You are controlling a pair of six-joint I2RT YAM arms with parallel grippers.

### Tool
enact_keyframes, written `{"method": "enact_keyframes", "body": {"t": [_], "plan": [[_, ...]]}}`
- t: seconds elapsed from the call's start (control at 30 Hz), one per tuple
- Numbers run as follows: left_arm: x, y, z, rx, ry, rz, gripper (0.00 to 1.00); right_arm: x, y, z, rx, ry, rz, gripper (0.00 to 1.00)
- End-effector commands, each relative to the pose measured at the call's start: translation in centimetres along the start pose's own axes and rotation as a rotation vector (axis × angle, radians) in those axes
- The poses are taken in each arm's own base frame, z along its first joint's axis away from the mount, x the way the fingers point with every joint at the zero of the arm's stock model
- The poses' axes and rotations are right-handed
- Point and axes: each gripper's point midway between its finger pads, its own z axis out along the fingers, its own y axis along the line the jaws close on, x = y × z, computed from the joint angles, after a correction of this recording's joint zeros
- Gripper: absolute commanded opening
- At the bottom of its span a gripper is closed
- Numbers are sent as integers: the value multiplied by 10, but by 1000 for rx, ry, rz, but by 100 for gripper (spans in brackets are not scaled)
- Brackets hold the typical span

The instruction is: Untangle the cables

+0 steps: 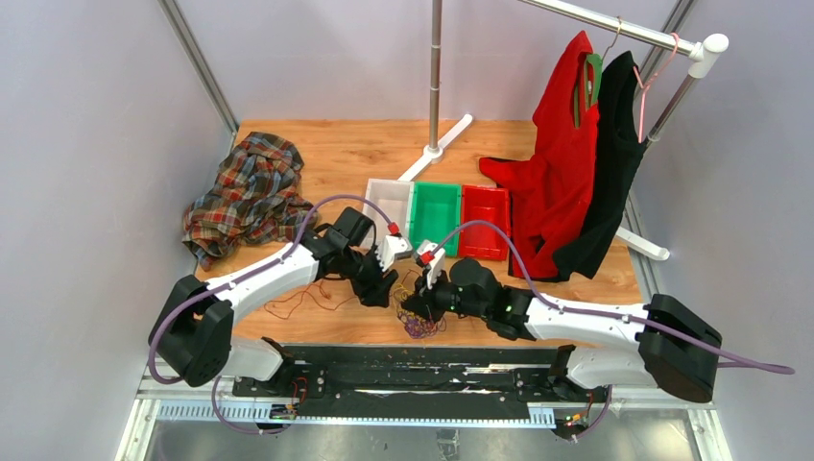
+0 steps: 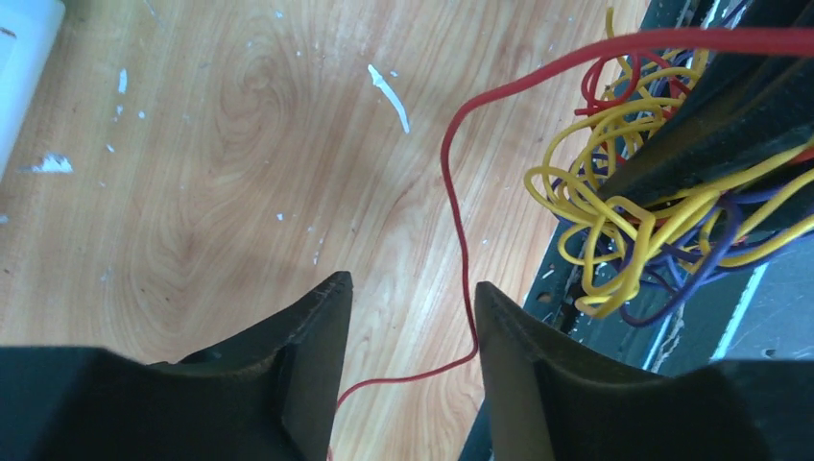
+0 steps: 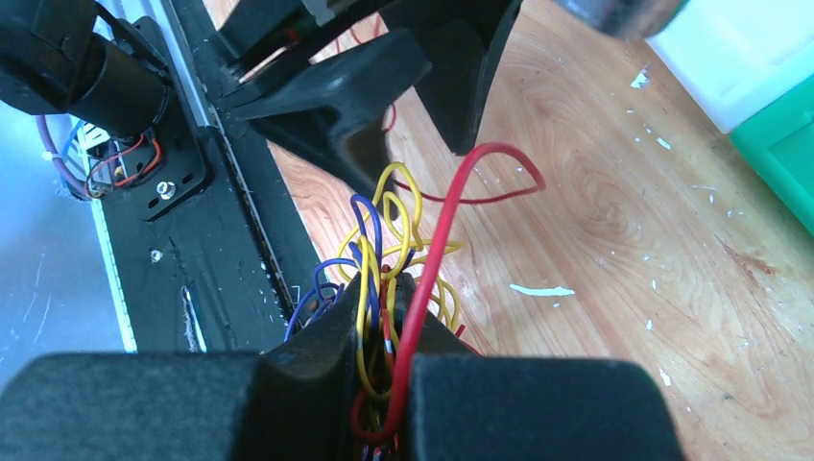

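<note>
1. Top view. Showed both arms meeting at the near middle of the table (image 1: 336, 144), with the left pincer (image 1: 382, 288) just beside the right pincer (image 1: 415, 305). Placed the cables (image 1: 420, 325) as a purple-and-yellow bunch under the right pincer, at the table's near edge by the black base rail (image 1: 413, 373). Traced a red strand (image 1: 307, 303) looping leftwards over the wood. Alone took in the plaid shirt (image 1: 245, 197), the white, green and red bins (image 1: 437, 216) and the hung garments (image 1: 562, 173); gave no clear reading of either pincer's jaws.
2. Left wrist view. Showed the left pincer (image 2: 413, 293) with jaws apart and the red strand (image 2: 459, 240) running down through the gap, pressed by neither finger. Caught the cables (image 2: 624, 230) at the right as yellow and purple loops, partly hidden behind dark fingers.
3. Right wrist view. Showed the right pincer (image 3: 379, 307) clamped together on the cables (image 3: 384, 240), with yellow, purple and red strands squeezed in the slot and fanning out above it. Faced the left pincer (image 3: 418, 165), its fingers spread over the arch of the red strand.
</note>
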Motion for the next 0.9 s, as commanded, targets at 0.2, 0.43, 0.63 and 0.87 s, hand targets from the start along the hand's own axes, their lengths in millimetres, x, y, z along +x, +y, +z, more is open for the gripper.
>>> {"method": "enact_keyframes", "body": {"t": [0.2, 0.43, 0.63, 0.87], "plan": [[-70, 50, -61, -264, -171, 2, 1, 3, -13, -5, 62, 33, -29, 5], [-114, 59, -159, -467, -320, 51, 1, 26, -45, -3, 229, 112, -21, 27], [-119, 29, -187, -461, -387, 108, 0, 7, -49, -10, 276, 49, 10, 65], [-123, 18, -207, -494, -436, 139, 0, -55, -21, -22, 173, -159, 16, 70]]}}
